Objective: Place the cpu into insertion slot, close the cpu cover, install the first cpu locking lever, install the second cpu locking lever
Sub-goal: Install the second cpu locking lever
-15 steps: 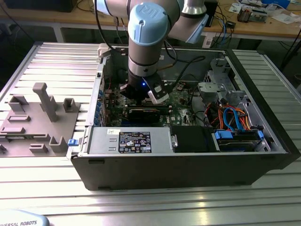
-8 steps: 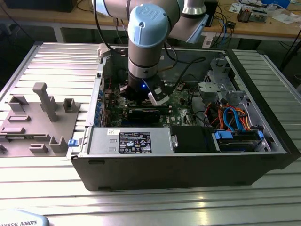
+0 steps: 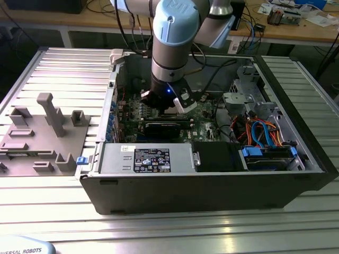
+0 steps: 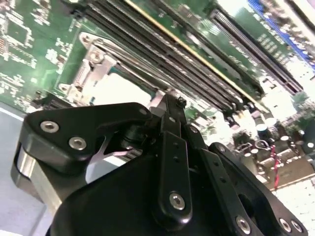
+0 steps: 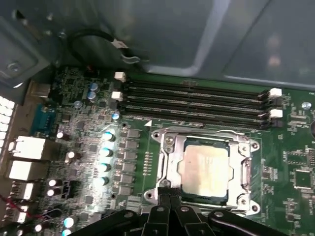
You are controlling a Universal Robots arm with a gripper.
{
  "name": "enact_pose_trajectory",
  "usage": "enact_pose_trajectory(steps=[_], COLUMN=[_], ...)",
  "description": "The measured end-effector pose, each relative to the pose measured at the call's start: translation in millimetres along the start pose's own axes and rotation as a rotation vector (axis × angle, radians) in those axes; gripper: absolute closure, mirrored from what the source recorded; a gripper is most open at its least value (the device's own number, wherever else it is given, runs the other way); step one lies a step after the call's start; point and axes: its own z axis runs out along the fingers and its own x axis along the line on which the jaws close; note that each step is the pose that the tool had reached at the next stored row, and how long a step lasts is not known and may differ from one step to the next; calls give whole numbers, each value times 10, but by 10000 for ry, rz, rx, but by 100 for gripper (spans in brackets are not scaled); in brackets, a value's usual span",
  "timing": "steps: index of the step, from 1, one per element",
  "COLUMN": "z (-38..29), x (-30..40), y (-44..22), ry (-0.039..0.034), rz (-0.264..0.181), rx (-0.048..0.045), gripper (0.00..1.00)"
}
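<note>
1. Cpu, a flat square chip with a pale metal top, sits inside the socket on the green motherboard in the first wrist view; I take the socket as my landmark.
2. Around the chip lies the cpu cover, a silvery frame flat over the socket, its square opening showing the chip's top.
3. Beyond the socket's far edge run the long black memory slots with white clips at their ends, parallel to that edge.
4. Off the socket's left side in the first wrist view stand rows of small round capacitors, and further out the silvery rear ports.
5. My gripper comes in at the socket's near edge, its tips right at the frame's border; my jaws are drawn narrow, the fingertips close together, and I cannot tell whether they pinch anything there.
6. In the second wrist view my gripper shows its black linkages, the tips meeting just beside the socket's metal frame, with the cpu cover ahead of them.
7. In the exterior view my gripper hangs low inside the open computer case, over the motherboard, and a grey fixture tray lies outside the case towards the exterior view's left.
</note>
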Motion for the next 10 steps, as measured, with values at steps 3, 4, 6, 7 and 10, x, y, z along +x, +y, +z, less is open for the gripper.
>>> enact_pose_trajectory(steps=[3, 4, 6, 7, 10], z=[2, 2, 4, 5, 12], x=[-55, -69, -112, -132, -195], y=[11, 13, 20, 28, 61], ry=[24, 30, 51, 62, 90], rz=[6, 8, 13, 16, 21], rx=[16, 20, 40, 59, 104], gripper=[89, 89, 89, 89, 89])
